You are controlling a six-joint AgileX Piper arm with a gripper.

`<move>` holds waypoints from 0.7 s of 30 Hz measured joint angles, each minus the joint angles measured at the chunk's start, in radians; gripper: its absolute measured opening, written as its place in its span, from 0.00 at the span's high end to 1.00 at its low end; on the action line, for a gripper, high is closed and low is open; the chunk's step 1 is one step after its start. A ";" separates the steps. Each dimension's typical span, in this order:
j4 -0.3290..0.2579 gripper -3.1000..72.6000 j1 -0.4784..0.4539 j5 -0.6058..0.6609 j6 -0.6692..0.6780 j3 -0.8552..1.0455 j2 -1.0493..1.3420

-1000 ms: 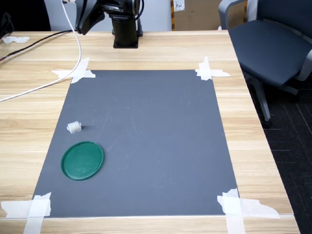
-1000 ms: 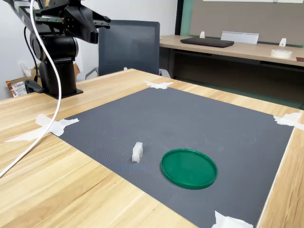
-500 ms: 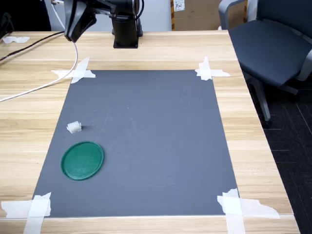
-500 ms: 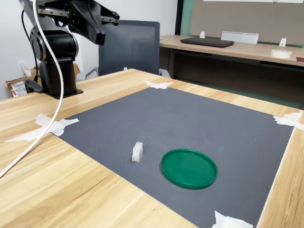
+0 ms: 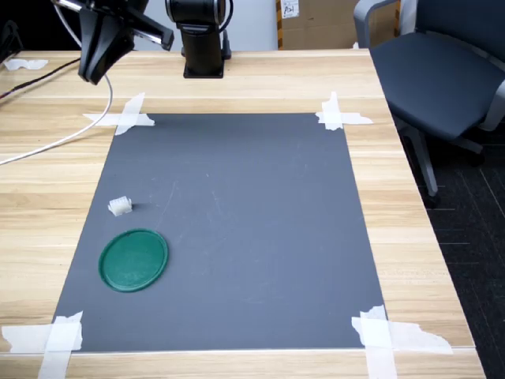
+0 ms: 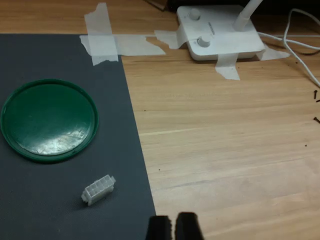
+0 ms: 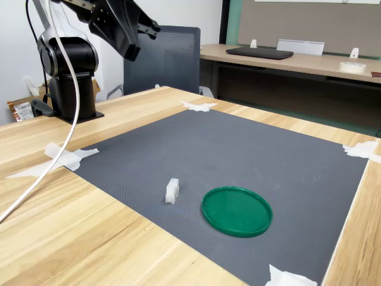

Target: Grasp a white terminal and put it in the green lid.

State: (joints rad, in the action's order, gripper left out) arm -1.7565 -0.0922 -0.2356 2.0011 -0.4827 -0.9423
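Pincer (image 6: 172,226): tips nearly pressed together, holding nothing, high over bare bench (image 6: 225,150).
Terminal (image 6: 98,189): lying on the grey mat (image 6: 65,210), near its edge; at 10 o'clock from the tips in the wrist view.
Lid (image 6: 49,120): just beyond the terminal, apart from it.
Risk: descending with tips unopened would likely knock the light terminal off the mat.

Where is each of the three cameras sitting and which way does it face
First exterior view: high, opposite the arm's base, looking down at the gray mat; the arm shows at top.
Second exterior view: low at a table corner, looking across the mat toward the base; the arm shows upper left.
Wrist view: on the arm, looking down at the mat edge; only the hand tips show.
All share the white terminal beside the green lid.
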 joint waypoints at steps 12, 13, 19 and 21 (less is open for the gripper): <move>0.000 1.00 0.000 0.145 -0.007 -0.027 -0.108; 0.000 1.00 0.000 0.150 -0.008 -0.035 -0.122; 0.000 1.00 0.000 0.162 -0.017 -0.064 -0.225; 0.000 1.00 0.000 0.162 -0.017 -0.064 -0.251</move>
State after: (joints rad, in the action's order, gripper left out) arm -1.7565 -0.0922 -0.0733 1.9838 -0.5464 -1.1929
